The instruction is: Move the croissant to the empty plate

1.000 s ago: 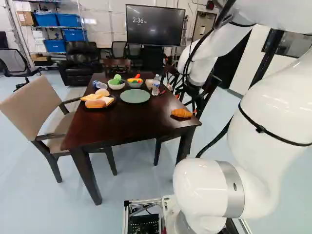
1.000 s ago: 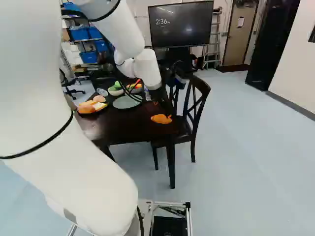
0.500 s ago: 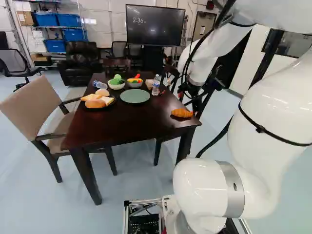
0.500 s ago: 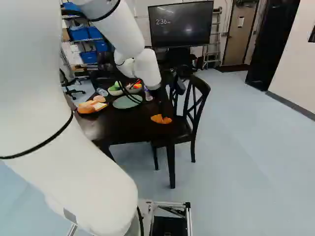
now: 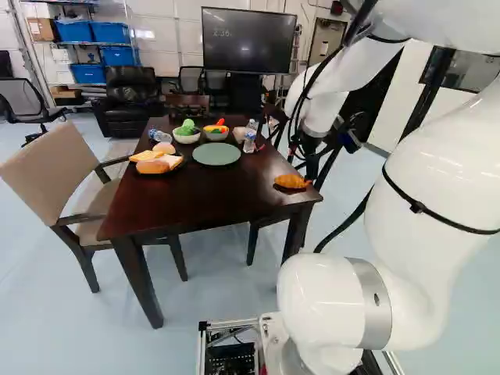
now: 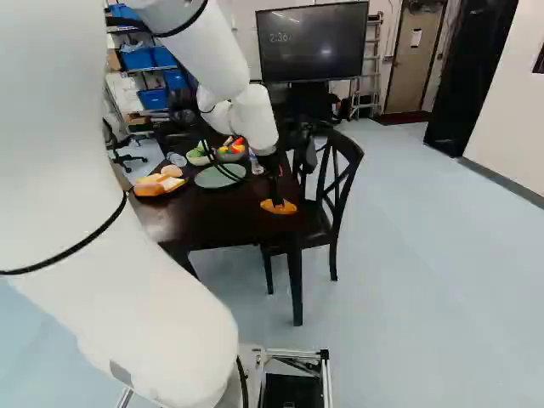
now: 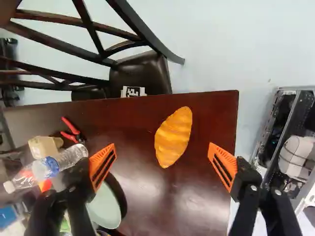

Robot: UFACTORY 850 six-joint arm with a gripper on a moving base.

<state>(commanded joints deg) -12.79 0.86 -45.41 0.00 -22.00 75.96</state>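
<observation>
Clearly ridged and golden-orange, the croissant (image 7: pixel 174 136) tapers at both ends, the fingers (image 6: pixel 277 195) spread

Pretty bright in there tbh: the glossy white robot arm (image 5: pixel 422 203) has washed-out highlights at the right of the left base view and goes almost flat white down the left of the right one. The dark red-brown wooden table (image 7: pixel 147 196) picks up milky glare in the wrist view, soft shadows fall under it in the lower left base view, and the dark cross-backed chair (image 6: pixel 316 228) mid-frame in the right base view sinks close to black.
</observation>
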